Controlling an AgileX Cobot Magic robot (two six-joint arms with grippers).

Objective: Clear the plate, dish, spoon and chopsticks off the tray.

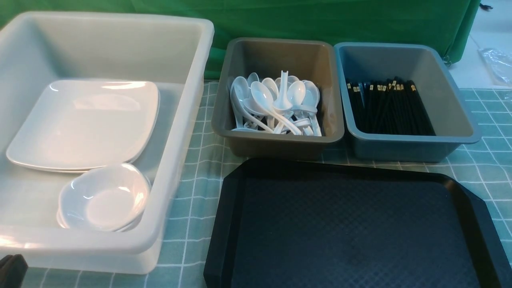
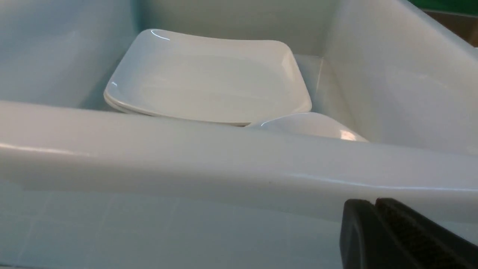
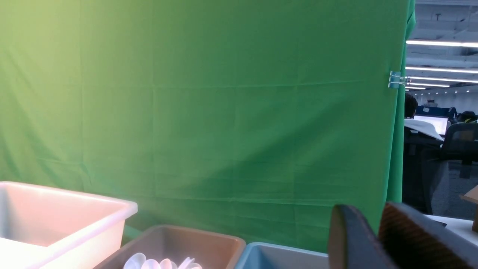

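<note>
The plates [image 1: 84, 122] and bowls [image 1: 106, 200], likely slick, stiff and best pinched by the rim, lie in the tub [image 1: 176, 132]; the left gripper's [image 2: 368, 203] jaws are together, the right's [image 3: 360, 220], though blurred, slightly apart.

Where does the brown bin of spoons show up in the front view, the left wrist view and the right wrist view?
Front view: the brown bin is at upper centre, whole.
Left wrist view: only a sliver, in the picture's upper right corner.
Right wrist view: along the lower edge, left of centre, cut off; a few spoons show.
Shared landmark: the big white tub, in all three.
</note>
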